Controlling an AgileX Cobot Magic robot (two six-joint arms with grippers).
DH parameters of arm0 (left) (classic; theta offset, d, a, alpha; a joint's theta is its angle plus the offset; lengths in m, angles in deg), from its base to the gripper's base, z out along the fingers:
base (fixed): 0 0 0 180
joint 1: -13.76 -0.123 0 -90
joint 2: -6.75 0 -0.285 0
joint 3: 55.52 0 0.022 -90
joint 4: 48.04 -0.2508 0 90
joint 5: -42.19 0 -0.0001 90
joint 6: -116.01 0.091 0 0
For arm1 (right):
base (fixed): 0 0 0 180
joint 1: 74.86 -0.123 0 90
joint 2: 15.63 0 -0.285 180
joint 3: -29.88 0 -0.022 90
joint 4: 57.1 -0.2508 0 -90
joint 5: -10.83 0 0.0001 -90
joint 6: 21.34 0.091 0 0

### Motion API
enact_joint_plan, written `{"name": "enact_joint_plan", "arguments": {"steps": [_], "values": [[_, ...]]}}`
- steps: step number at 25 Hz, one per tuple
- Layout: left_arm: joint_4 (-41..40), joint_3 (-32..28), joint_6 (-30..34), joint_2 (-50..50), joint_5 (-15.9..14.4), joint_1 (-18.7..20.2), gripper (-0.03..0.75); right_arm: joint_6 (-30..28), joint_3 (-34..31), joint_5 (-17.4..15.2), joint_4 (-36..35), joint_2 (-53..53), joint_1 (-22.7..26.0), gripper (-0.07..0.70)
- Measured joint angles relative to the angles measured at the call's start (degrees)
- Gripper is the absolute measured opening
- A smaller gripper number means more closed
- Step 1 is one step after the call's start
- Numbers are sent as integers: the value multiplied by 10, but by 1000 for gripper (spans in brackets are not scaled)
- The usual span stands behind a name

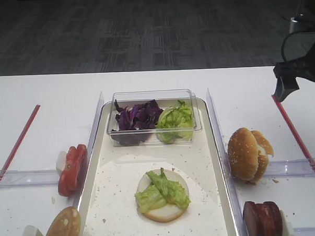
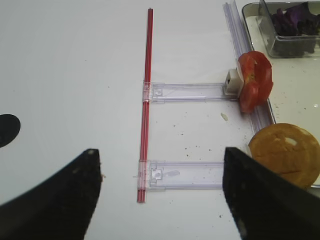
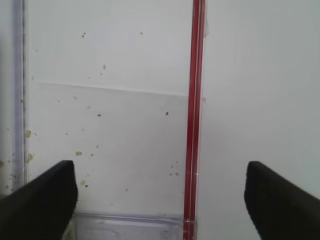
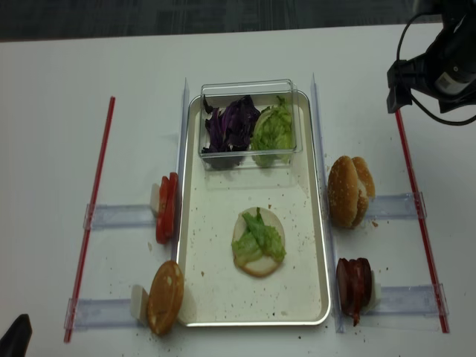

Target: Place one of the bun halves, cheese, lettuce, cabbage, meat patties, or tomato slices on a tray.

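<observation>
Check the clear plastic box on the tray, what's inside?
The clear box holds purple cabbage on its left side and green lettuce on its right. Anything beneath the leaves is covered.

The right gripper [image 1: 302,88] is a black assembly with a matte finish. In the exterior high view its visible finger is a dark, angular wedge that tapers toward the tip. A black cable [image 1: 290,39] rises from the wrist in a curved loop. In the realsense view the wrist housing [image 4: 454,59] is black with a pale grey band or label on its side; the marking is too small to read. The right wrist view shows two black fingers [image 3: 40,200] with rounded, blunt ends and a smooth surface.

The left gripper [image 2: 160,200] shows two black fingers [image 2: 60,200] of similar form: broad, smooth, with curved inner edges. No screws are discernible.
</observation>
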State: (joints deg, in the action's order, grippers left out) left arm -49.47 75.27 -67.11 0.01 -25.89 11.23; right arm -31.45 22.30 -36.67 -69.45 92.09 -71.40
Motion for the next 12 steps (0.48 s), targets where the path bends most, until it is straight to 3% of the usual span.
{"name": "enact_joint_plan", "arguments": {"steps": [6,12], "values": [[0,0,0,0,0,0,473,4,-54,-12,-3,0,0,687],[0,0,0,0,0,0,473,4,-155,-2,-5,-43,0,687]]}}
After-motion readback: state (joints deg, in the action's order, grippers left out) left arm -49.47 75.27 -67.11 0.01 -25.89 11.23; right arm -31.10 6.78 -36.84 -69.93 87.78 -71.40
